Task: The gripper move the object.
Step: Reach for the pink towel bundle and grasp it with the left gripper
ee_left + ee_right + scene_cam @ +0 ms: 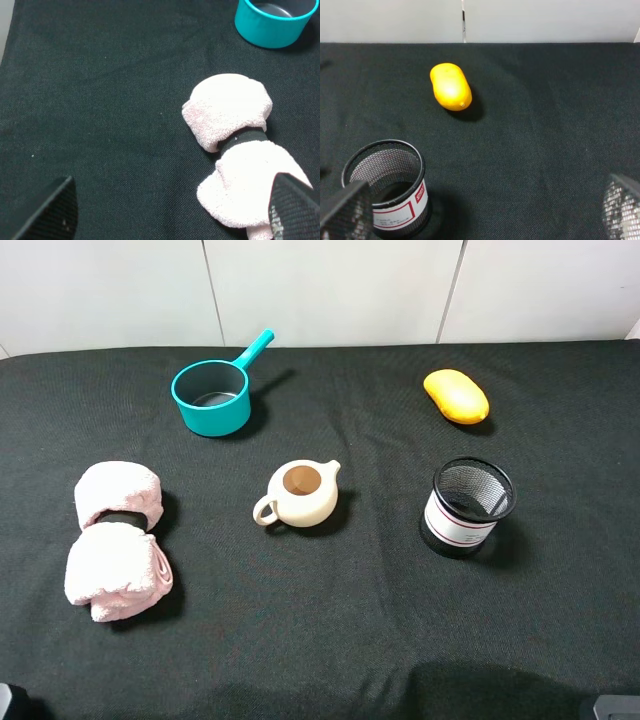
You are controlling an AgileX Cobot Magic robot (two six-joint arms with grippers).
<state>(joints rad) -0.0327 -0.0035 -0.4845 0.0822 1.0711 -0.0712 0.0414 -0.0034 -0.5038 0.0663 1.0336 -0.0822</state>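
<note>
Currently left hand (170,212) is hovering spread wide; pink towel bundle (117,550) is lying at nine o'clock on worktop (340,630). Likely soft, light; black band (121,523) offering surest pinch.

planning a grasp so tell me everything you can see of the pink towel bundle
The pink towel bundle is a soft, fluffy terry roll, pale pink, cinched at its middle by a black band so that both ends bulge. It lies flat on the black cloth on the left side of the table, left of the teapot, its length running near to far. Only the cloth touches it; the open left gripper is nearby, apart from it.
</note>
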